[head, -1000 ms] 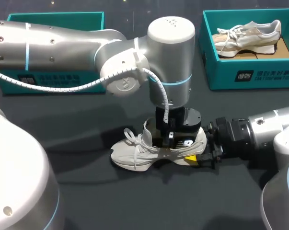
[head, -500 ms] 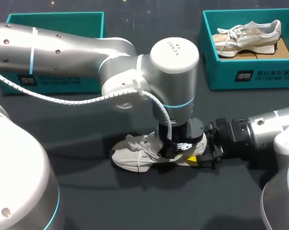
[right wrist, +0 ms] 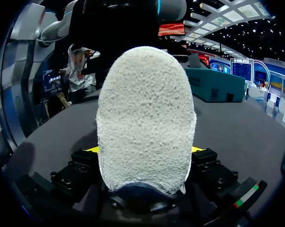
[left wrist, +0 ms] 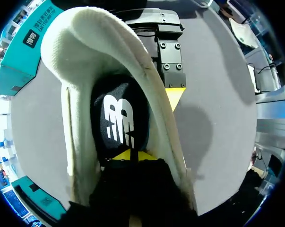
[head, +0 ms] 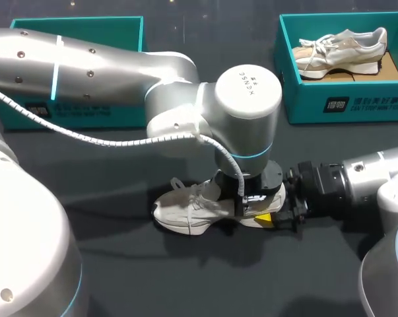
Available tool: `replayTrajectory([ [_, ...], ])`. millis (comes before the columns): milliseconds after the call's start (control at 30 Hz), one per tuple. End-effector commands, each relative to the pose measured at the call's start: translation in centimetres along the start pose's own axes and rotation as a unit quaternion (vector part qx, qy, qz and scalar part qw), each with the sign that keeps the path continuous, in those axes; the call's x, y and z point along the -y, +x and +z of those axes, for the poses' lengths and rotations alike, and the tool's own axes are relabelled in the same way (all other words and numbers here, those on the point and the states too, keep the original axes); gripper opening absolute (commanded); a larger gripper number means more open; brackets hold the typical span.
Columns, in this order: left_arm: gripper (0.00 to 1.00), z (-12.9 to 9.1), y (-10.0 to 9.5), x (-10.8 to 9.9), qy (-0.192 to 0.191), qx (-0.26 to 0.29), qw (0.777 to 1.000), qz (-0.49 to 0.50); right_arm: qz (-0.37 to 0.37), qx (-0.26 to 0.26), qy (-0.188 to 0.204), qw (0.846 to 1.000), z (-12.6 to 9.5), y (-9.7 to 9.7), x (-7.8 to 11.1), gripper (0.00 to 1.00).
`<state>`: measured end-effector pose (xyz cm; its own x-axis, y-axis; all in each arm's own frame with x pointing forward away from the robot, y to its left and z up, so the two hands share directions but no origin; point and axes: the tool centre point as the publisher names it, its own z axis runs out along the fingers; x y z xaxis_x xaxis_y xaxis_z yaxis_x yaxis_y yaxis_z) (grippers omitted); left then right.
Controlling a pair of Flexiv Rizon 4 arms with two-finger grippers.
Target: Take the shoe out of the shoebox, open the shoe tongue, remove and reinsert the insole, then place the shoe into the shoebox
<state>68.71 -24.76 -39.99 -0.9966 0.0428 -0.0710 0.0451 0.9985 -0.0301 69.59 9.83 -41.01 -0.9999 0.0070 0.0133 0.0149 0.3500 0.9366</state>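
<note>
Two grippers are working on one white shoe [head: 185, 212], which is standing on its sole on the dark table [head: 185, 284], outside the shoebox [head: 304, 99]. The right gripper [right wrist: 144, 150] is clamping the shoe's heel. The fuzzy heel cup is filling the whole space between its fingers, and a yellow tip is pressing against it from each side. The toe is pointing away from this gripper.

The left gripper [left wrist: 131, 155] is reaching straight down into the shoe's opening, with the left arm [head: 119, 72] stretching across above it. Its yellow tips are pressing together with only a thin dark seam between them. They are resting against the black insole [left wrist: 118, 118], whose white logo is lying just ahead of them. Whether any of the insole is caught in that seam cannot be told. The cream collar walls are rising on both sides of these fingers. Just outside the heel wall, one of the right gripper's fingers is touching the shoe with its yellow tip.

A second shoe [head: 340, 47] is lying inside the shoebox, well apart from both grippers. Another teal box [head: 80, 30] is sitting on the far side of the left arm.
</note>
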Motion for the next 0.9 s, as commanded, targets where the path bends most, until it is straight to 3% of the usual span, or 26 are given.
replayTrajectory([
  [33,0.0,0.4,-2.0,-0.2,0.013,-0.015,1.0,-0.007,0.0,-0.001,0.003,1.0,0.1,0.2,-0.2,0.0],
  [400,0.0,-2.8,-2.5,-1.8,0.081,-0.083,0.993,-0.03,0.0,-0.001,0.003,1.0,0.1,0.2,-0.2,0.0],
  [900,0.0,-5.6,-1.3,-2.8,0.169,-0.13,0.977,-0.025,0.0,-0.001,0.003,1.0,0.1,0.2,-0.2,0.0],
])
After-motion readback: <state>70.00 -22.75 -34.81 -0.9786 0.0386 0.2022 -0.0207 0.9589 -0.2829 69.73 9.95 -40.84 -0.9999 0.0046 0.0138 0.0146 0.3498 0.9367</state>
